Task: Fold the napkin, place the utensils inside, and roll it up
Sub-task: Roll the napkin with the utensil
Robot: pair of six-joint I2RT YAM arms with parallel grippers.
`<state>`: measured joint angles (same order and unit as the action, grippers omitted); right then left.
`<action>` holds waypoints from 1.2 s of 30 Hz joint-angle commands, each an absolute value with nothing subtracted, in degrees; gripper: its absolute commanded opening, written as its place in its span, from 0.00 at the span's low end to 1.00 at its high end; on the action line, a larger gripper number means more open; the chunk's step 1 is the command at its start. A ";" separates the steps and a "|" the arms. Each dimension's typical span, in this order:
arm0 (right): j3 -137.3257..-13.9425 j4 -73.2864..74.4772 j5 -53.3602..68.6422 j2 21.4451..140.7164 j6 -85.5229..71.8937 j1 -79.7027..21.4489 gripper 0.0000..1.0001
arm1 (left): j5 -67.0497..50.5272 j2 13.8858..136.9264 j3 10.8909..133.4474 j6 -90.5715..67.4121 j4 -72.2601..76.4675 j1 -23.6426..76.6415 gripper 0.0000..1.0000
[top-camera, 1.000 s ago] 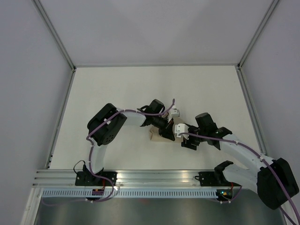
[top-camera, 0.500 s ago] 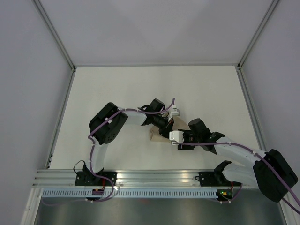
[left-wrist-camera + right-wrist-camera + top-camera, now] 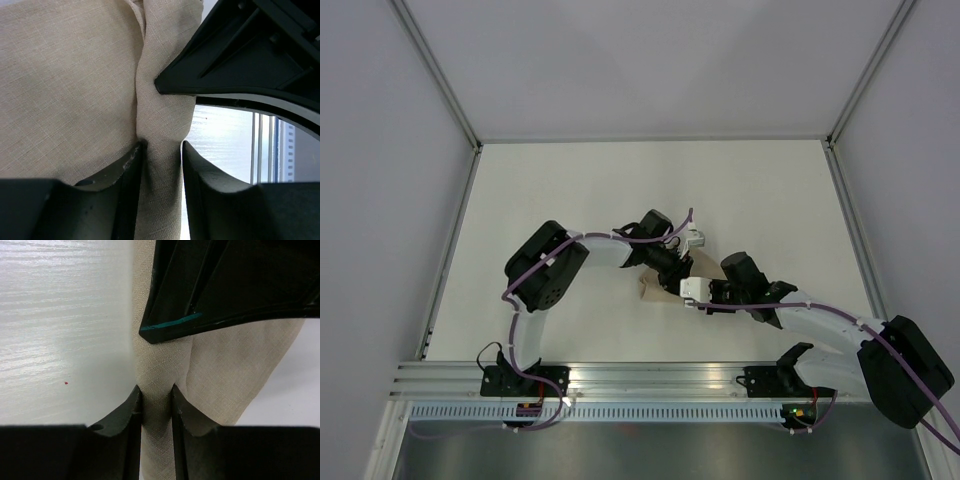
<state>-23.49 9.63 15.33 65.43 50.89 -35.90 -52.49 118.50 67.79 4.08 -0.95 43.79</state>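
The beige napkin [image 3: 653, 291] lies partly rolled up on the white table between the two arms. My right gripper [image 3: 693, 291] is at the roll's right end, and in the right wrist view the right gripper [image 3: 156, 392] is shut on the napkin roll [image 3: 160, 365], both pads pressed into the cloth. My left gripper [image 3: 678, 272] comes in from above left. In the left wrist view the left gripper [image 3: 160, 150] straddles the same napkin roll [image 3: 162, 115] loosely, with a sliver of light by one finger. The utensils are hidden.
The other arm's black finger looms close in each wrist view: the right finger [image 3: 240, 65] and the left finger [image 3: 225, 285]. The white table [image 3: 570, 190] is walled by grey panels, with an aluminium rail [image 3: 650, 378] along the near edge.
The right arm came down onto the napkin roll and its wide jaws closed on it. The left gripper's jaws eased apart around the roll.
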 commanded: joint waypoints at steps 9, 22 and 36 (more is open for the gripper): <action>-26.98 17.75 16.43 69.34 49.57 -36.12 0.07 | -40.53 104.42 60.65 1.59 7.81 41.14 0.47; -39.62 30.04 22.23 85.05 48.43 -34.81 0.04 | -9.41 77.73 36.59 -4.48 35.49 37.35 0.52; -61.59 46.58 29.88 110.46 48.25 -27.95 0.02 | -0.70 59.94 28.47 4.82 35.26 41.91 0.54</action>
